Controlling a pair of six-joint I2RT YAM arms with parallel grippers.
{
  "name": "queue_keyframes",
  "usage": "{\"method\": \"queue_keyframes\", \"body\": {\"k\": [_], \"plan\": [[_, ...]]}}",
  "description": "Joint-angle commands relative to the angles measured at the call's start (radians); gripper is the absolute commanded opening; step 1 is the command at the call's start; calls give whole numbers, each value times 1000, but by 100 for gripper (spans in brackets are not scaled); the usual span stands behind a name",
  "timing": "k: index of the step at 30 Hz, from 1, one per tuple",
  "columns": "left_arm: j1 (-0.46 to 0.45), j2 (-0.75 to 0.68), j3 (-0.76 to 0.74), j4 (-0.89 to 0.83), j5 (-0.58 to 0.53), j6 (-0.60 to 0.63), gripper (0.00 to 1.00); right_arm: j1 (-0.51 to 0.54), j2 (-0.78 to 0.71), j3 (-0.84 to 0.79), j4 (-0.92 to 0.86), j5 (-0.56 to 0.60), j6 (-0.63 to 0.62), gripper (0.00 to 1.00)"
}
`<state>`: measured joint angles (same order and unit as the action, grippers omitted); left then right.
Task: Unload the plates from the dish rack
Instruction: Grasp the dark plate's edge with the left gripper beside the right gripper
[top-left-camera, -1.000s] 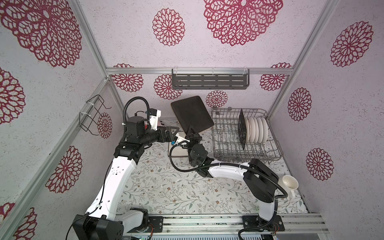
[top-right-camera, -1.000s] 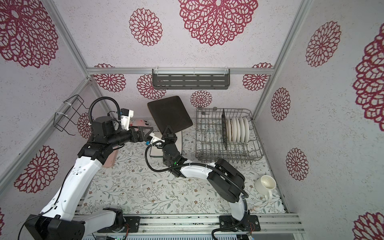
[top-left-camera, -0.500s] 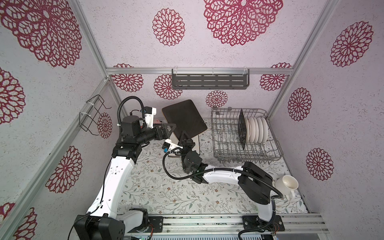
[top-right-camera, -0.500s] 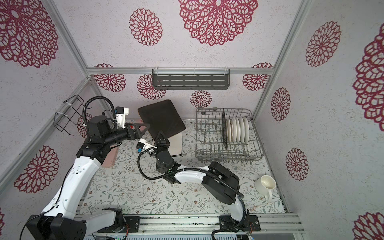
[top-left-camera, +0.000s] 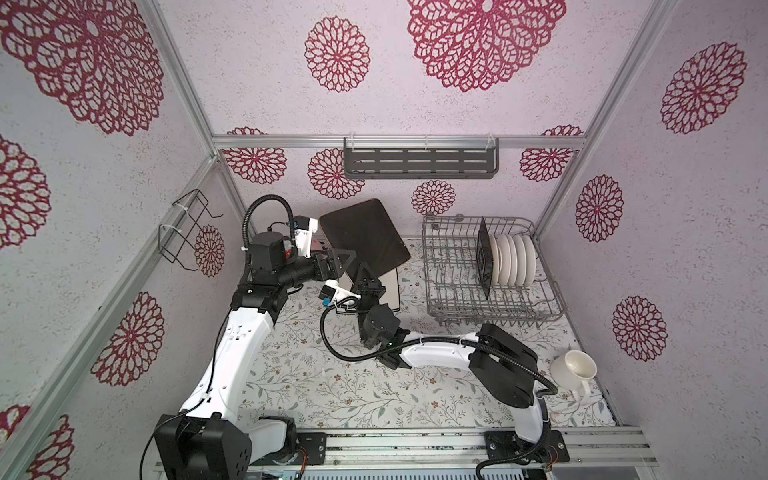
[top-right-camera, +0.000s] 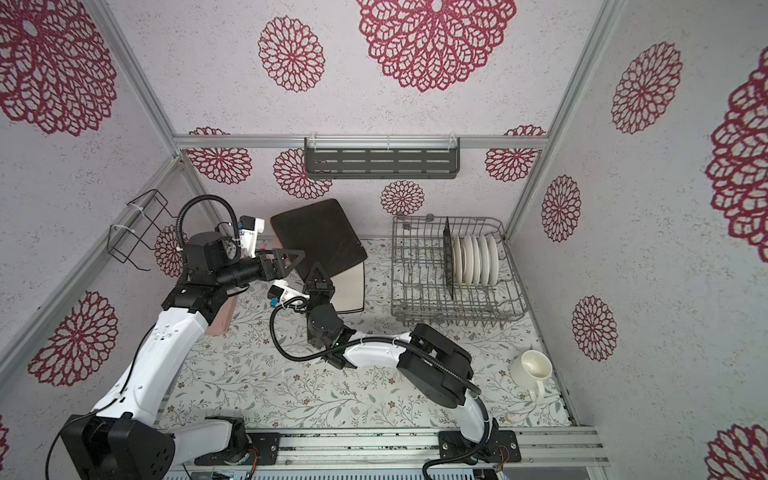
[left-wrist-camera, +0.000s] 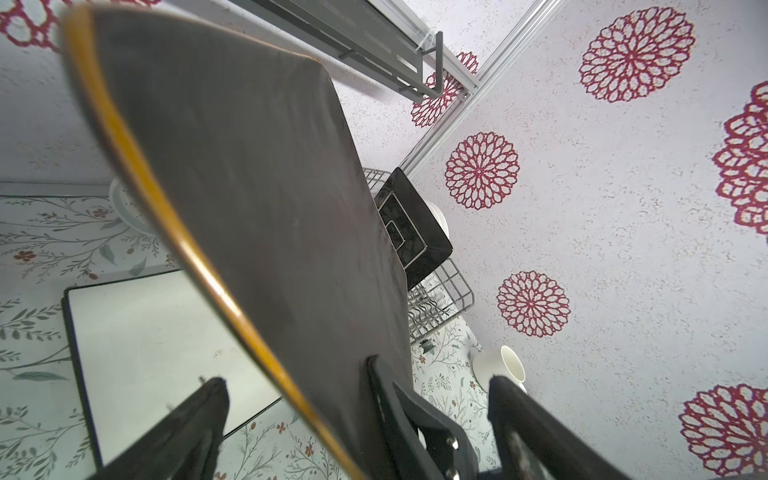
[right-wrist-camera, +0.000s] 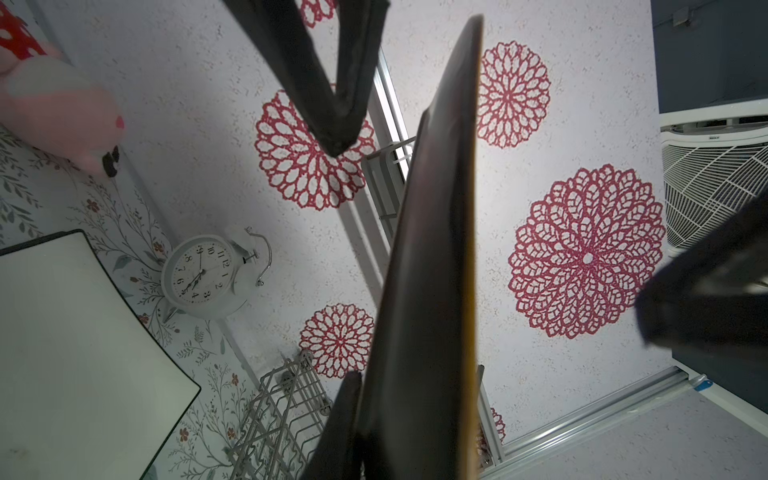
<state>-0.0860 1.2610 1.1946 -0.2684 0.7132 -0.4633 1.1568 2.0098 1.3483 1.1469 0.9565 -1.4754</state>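
Near the counter's (top-left-camera: 332, 386) front right corner sits a mug (top-left-camera: 573, 369); past the counter's middle, the right fingers (right-wrist-camera: 338, 424) pinch the lower edge of a tilted plate (top-left-camera: 365, 237), square, its black back turned up, held clear of the counter; the left fingers (left-wrist-camera: 199, 419) are spread wide, one on each side of that plate's edge, just beside the right fingers; whether they touch the plate I cannot tell; under the tilted plate a white plate (top-left-camera: 391, 291) with a black edge lies flat on the counter; at the back right corner stands the rack (top-left-camera: 432, 266); toward its right end an upright plate (top-left-camera: 483, 257), square and black, stands on edge among the tines; just to its right a row of round plates (top-left-camera: 513, 262), white, stands on edge, packed close; at the counter's back edge, behind the white plate, a clock (right-wrist-camera: 199, 276) stands against the wall.
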Motion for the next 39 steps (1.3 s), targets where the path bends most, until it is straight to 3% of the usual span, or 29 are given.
{"method": "queue_keyframes", "body": {"k": [1,10,19,31,35,39], "plan": [[6,16,-4,66,37,-23,96,19,-40,79,199,-15,-34,0],[5,64,5,97,97,-42,83,35,-12,98,228,-17,-54,0],[5,68,-6,131,104,-52,40,38,6,109,247,-11,-51,0],[5,63,-21,184,115,-53,13,41,32,101,310,-5,-87,1],[7,60,-25,189,99,-47,4,41,14,45,288,-31,-68,13],[11,60,-19,188,90,-47,0,83,-47,-55,188,-91,30,39]]}}
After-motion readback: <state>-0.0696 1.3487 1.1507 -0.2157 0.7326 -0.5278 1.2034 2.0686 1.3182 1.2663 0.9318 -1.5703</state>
